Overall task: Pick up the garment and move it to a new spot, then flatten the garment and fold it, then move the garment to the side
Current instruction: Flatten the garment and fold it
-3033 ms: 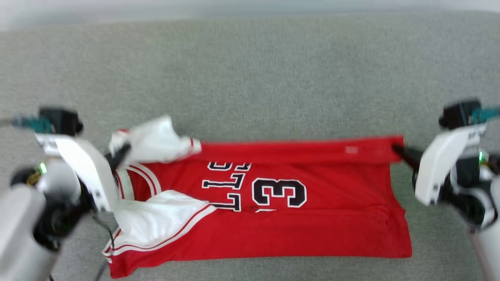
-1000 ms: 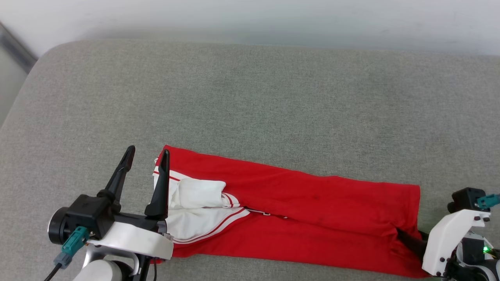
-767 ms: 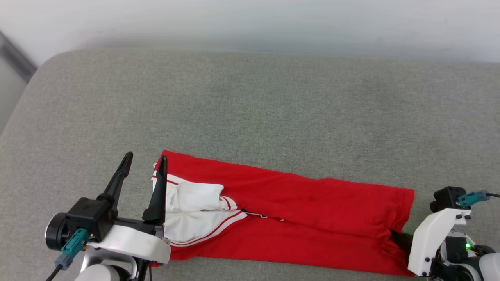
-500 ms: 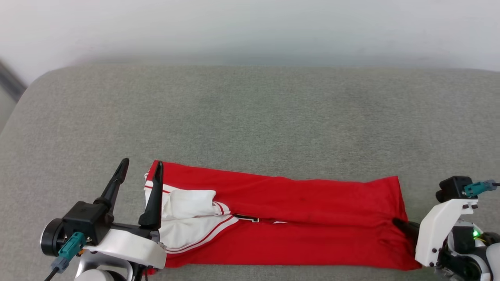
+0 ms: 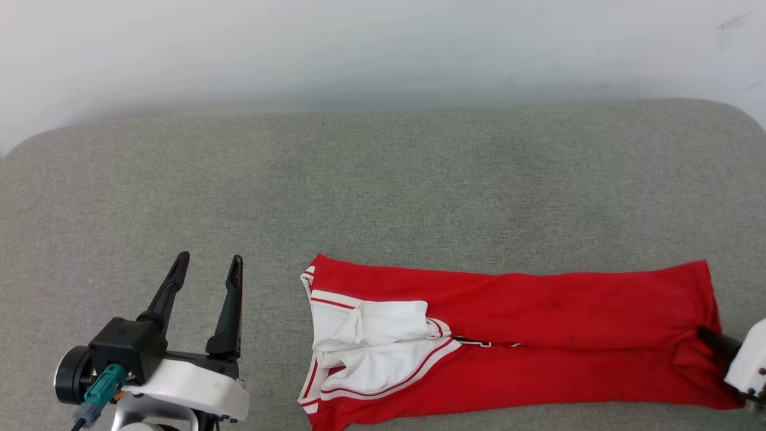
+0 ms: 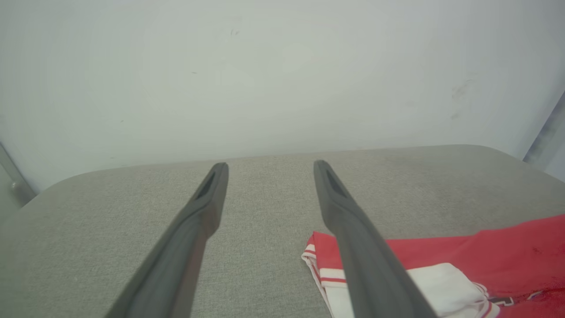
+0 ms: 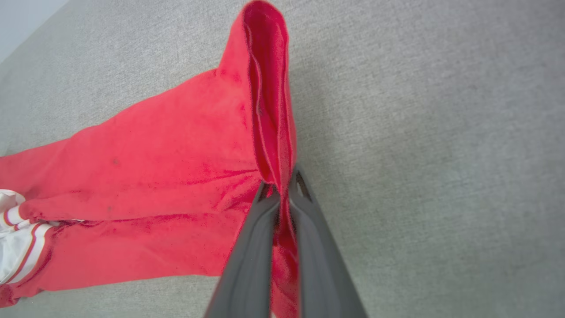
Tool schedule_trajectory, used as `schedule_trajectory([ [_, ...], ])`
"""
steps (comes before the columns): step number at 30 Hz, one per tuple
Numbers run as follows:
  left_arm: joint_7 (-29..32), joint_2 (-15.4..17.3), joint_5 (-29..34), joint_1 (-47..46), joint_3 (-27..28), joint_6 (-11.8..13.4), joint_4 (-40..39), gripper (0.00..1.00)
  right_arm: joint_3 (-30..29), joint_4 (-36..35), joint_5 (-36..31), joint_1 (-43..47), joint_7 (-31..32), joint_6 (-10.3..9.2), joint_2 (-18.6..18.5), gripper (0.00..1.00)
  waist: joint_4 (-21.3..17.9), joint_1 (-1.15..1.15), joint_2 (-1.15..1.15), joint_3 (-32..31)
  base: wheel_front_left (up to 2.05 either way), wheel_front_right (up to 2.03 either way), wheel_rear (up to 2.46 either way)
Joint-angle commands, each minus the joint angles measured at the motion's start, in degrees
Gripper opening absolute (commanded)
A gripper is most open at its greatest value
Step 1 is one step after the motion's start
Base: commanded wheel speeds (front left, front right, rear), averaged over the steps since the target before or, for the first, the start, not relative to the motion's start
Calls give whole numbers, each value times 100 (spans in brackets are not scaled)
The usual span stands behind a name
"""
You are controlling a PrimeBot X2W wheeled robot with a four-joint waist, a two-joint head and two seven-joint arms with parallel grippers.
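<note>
Red jersey (image 5: 538, 335) lengthwise-folded on grey cushion (image 5: 383, 179); hem (image 7: 265, 88) clamped in right gripper (image 7: 282, 185); left gripper (image 5: 209, 260) spread wide, empty. Risk: fold skewed, sleeves (image 5: 371, 341) dragged loose by single-end pull.

Right claw (image 7: 282, 182) pinches garment (image 7: 154, 176) (its edge).

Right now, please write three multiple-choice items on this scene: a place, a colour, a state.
1. Where does the garment lie from the left gripper?
A. On the robot's right of it, apart
B. Between its jaws
C. On the robot's left of it

2. What colour are the sleeves?
A. Black
B. White
C. Grey

3. How do the jaws of the right gripper stand?
A. Wide open
B. Shut on nothing
C. Shut on the garment

Answers: 1 A, bare cushion lies between them; 2 B, white with red stripes; 3 C, red cloth is pinched between them.
</note>
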Motion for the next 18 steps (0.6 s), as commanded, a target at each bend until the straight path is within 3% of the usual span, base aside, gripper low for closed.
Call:
schedule_trajectory([
  [1, -9, 18, 11, 50, 19, 29, -4, 100, -18, -3, 83, 58, 74, -4, 110, 0, -9, 0, 0, -6, 0, 0, 0],
  [7, 27, 17, -7, 46, -27, 24, 4, 100, -171, -257, 1613, 78, 1197, -3, 1094, 0, 48, 0, 0, -72, 0, 0, 0],
  [8, 27, 17, -7, 46, -27, 24, 4, 100, -171, -257, 1613, 78, 1197, -3, 1094, 0, 48, 0, 0, -72, 0, 0, 0],
  [10, 33, 16, 3, 12, -51, 16, -7, 100, -198, -456, 2354, 36, 1703, -3, 1481, 0, 121, 0, 0, -73, 0, 0, 0],
  [18, 31, -57, 21, -146, -144, -50, 35, 100, 135, -364, 3551, -174, 2148, -4, 1763, 0, 375, 0, 0, 5, 0, 0, 0],
])
